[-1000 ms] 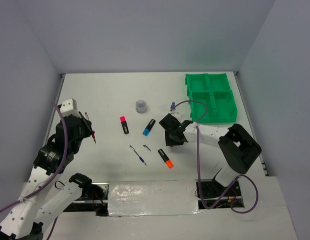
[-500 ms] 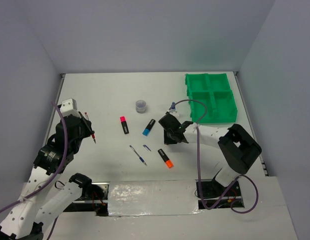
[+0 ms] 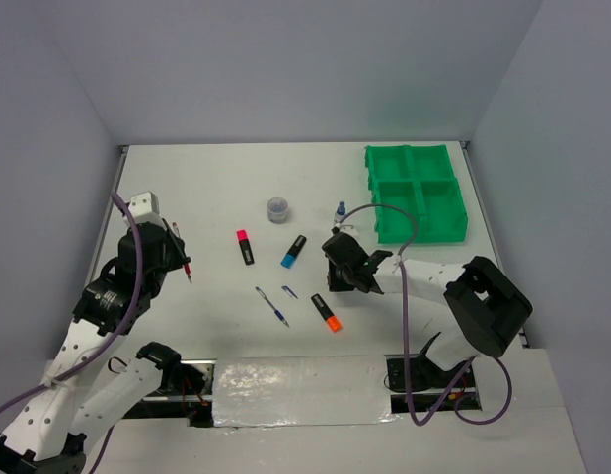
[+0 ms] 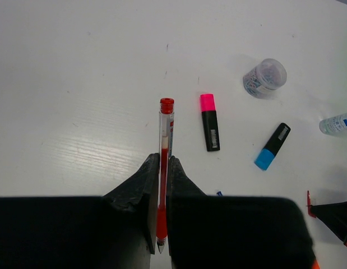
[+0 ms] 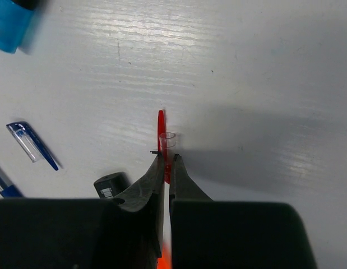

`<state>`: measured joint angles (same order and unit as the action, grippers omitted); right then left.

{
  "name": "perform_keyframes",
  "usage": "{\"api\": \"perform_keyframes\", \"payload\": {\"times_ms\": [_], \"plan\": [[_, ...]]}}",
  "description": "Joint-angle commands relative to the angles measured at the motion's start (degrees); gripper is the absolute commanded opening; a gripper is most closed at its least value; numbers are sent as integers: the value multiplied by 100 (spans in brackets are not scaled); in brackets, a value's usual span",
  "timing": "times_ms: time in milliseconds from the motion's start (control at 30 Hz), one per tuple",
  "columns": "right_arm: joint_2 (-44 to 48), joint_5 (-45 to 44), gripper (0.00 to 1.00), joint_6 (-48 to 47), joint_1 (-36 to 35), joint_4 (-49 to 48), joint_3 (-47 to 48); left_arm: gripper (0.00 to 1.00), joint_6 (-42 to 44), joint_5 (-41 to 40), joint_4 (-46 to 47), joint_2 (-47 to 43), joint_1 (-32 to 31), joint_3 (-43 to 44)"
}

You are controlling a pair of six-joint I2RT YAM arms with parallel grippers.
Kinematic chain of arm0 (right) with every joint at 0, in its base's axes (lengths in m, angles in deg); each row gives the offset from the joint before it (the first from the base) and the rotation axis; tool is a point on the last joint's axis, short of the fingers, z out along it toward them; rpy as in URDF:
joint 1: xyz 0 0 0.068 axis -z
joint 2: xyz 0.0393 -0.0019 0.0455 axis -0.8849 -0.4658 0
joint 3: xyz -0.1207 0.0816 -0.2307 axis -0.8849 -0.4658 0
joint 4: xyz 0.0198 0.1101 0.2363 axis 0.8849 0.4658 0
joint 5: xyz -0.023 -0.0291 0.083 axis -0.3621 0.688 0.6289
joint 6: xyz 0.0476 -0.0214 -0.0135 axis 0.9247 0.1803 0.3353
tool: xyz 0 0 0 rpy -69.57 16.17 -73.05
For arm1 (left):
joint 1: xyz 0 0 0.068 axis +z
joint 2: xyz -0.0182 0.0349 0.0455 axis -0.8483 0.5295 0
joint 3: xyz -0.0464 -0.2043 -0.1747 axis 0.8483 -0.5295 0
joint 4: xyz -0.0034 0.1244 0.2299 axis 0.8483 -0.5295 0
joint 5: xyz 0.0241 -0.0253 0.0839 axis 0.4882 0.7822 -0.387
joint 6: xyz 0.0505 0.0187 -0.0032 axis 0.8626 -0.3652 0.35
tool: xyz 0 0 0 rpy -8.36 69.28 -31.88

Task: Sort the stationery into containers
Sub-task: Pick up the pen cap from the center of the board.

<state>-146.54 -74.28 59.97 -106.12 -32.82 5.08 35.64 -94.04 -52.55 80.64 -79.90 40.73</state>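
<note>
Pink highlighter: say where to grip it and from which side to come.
Take the pink highlighter by its black barrel, mid-length, coming straight down from above and closing across its narrow width. It lies flat on the table with nothing touching it, so both long sides are free.

The bottle stands between the tub and the tray.

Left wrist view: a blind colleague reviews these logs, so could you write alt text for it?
The left arm's fingers pinch a thin red pen lengthwise, its red end pointing away over the white table. Beyond it lie a pink-ended highlighter, a blue-ended highlighter and a round greyish tub, with a clear bottle cut off at the right edge.
</note>
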Motion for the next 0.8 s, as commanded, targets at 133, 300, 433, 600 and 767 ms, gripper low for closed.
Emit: {"api": "perform_keyframes", "payload": {"times_ms": [133, 300, 433, 600, 767], "plan": [[-839, -617, 0, -163, 37, 822, 567, 0, 23, 42, 212, 35, 33, 184], [-1235, -371, 14, -163, 46, 814, 550, 0, 41, 33, 221, 35, 33, 184], [-1235, -362, 25, -154, 29, 858, 533, 0, 58, 33, 212, 44, 33, 184], [-1112, -477, 29, -189, 46, 1043, 576, 0, 58, 33, 221, 26, 33, 184], [-1042, -468, 30, -233, 46, 1034, 603, 0, 58, 33, 212, 9, 33, 184]]}}
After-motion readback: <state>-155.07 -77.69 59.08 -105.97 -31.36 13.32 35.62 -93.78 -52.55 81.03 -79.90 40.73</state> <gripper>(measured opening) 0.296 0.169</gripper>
